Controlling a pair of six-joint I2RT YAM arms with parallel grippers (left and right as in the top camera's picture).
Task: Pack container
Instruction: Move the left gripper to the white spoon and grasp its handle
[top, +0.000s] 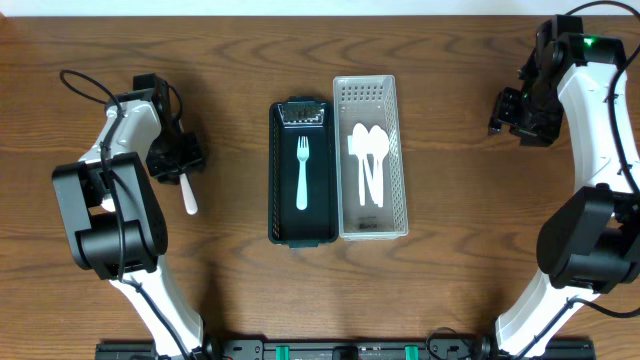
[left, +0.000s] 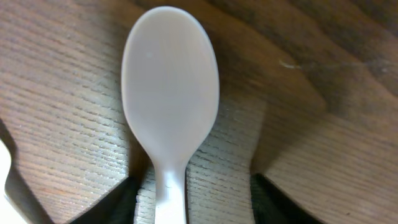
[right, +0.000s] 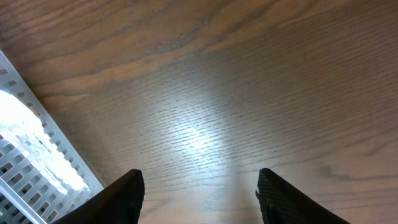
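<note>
Left gripper (left: 194, 193) is straddling the spoon (left: 171, 93) handle, jaws spread and not pinching, bowl lying just ahead; right gripper (right: 199, 193) is hovering released over the table (right: 261, 81).

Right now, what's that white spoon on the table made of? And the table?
The white spoon looks like plastic: smooth, milky and matte, in one moulded piece. The table looks like wood or wood-look laminate: brown with grain lines and a soft sheen; I can't tell which.
</note>
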